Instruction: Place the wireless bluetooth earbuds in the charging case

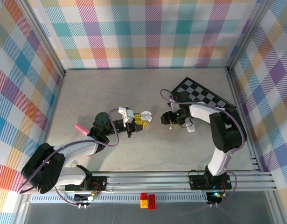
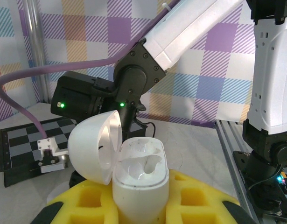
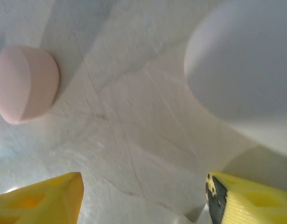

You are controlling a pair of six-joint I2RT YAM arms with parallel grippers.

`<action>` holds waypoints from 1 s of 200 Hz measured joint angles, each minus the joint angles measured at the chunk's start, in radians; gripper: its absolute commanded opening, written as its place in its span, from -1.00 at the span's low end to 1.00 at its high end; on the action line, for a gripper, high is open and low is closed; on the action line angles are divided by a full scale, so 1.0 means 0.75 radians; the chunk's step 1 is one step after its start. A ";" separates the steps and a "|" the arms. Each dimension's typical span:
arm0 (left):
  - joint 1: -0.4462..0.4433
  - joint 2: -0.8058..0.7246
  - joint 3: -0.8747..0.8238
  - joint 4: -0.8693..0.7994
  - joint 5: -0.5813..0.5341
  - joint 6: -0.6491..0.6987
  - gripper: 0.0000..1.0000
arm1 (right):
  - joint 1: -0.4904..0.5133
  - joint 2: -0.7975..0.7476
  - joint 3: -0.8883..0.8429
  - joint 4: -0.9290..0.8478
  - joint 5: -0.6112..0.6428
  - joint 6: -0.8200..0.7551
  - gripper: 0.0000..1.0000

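Observation:
The white charging case (image 2: 141, 182) stands upright between the yellow fingers (image 2: 199, 196) of my left gripper (image 2: 141, 203), which is shut on it. Its lid (image 2: 94, 144) hangs open to the left and both wells look empty. From above, the left gripper (image 1: 139, 119) holds the case mid-table, facing the right gripper (image 1: 167, 119) a short way off. My right gripper (image 3: 143, 196) is open just above the tabletop with nothing between its fingers. A small pale pink rounded piece (image 3: 24, 84), possibly an earbud, lies ahead of it to the left. I cannot pick out any other earbud.
A large white rounded object (image 3: 246, 70) lies close ahead of the right gripper on its right. A checkerboard mat (image 1: 204, 95) sits at the back right. A pink item (image 1: 80, 127) lies left of the left arm. Red and yellow bricks (image 1: 148, 200) sit beyond the front rail.

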 measured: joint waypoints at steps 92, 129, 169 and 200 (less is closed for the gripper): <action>0.037 -0.001 -0.021 -0.014 -0.007 -0.003 -0.96 | 0.051 -0.172 -0.217 0.006 -0.054 0.062 0.29; 0.058 -0.001 -0.037 -0.014 -0.013 -0.007 -0.96 | 0.083 -0.223 -0.225 -0.052 0.085 0.138 0.32; 0.058 -0.001 -0.038 -0.015 -0.014 -0.007 -0.96 | 0.082 -0.207 -0.107 -0.161 0.223 0.252 -0.03; 0.060 -0.001 -0.038 -0.016 -0.014 -0.005 -0.96 | 0.081 -0.137 0.006 -0.217 0.237 0.330 -0.09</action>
